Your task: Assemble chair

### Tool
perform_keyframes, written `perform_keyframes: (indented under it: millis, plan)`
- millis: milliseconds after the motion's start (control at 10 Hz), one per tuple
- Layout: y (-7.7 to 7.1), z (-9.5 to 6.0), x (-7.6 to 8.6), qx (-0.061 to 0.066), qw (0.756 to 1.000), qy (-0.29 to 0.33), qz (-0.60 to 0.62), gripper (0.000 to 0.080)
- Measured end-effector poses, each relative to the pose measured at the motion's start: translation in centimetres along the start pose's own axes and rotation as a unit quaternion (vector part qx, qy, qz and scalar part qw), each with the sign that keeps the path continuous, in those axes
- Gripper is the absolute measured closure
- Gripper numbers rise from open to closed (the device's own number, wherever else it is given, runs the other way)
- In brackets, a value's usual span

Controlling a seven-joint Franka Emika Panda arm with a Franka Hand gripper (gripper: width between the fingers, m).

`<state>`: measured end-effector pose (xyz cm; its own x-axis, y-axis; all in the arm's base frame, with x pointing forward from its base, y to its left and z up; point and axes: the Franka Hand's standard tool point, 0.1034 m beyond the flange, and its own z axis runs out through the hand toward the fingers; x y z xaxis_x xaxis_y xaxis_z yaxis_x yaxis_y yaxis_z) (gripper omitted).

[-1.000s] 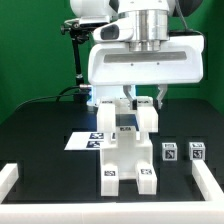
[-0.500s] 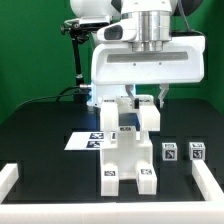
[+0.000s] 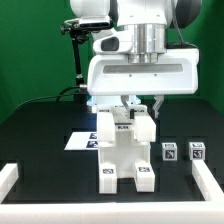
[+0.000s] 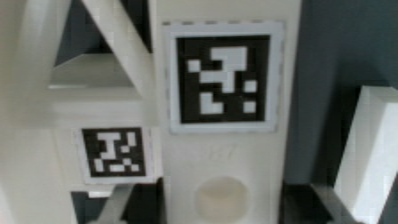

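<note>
The chair (image 3: 127, 150) is a partly built stack of chunky white tagged blocks standing on the black table, in the middle of the exterior view. My gripper (image 3: 128, 107) comes down on it from above and is shut on its upright top slab. In the wrist view the slab (image 4: 222, 150) with its large tag fills the middle. My gripper (image 4: 228, 200) straddles it, with dark fingers (image 4: 143, 205) close against both sides. A second tagged chair part (image 4: 111, 150) lies beside the slab.
Two small tagged white blocks (image 3: 169, 153) (image 3: 197, 152) stand on the table at the exterior view's right. The marker board (image 3: 82, 141) lies behind the chair on the left. A low white border rail (image 3: 10, 178) runs along the table's front and sides.
The arm has shifted a little toward the exterior view's left and lower. The chair has shifted slightly left with it.
</note>
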<state>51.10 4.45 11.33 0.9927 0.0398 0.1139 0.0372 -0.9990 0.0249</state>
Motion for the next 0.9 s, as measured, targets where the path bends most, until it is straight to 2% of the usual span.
perform_keyframes:
  millis: [300,900]
  plan:
    - [0.1,1.2,0.3,-0.004,1.0,-0.001,-0.001,0.0515]
    - [4.0,1.8,3.6,-0.016,0.999,0.021,-0.022,0.0515]
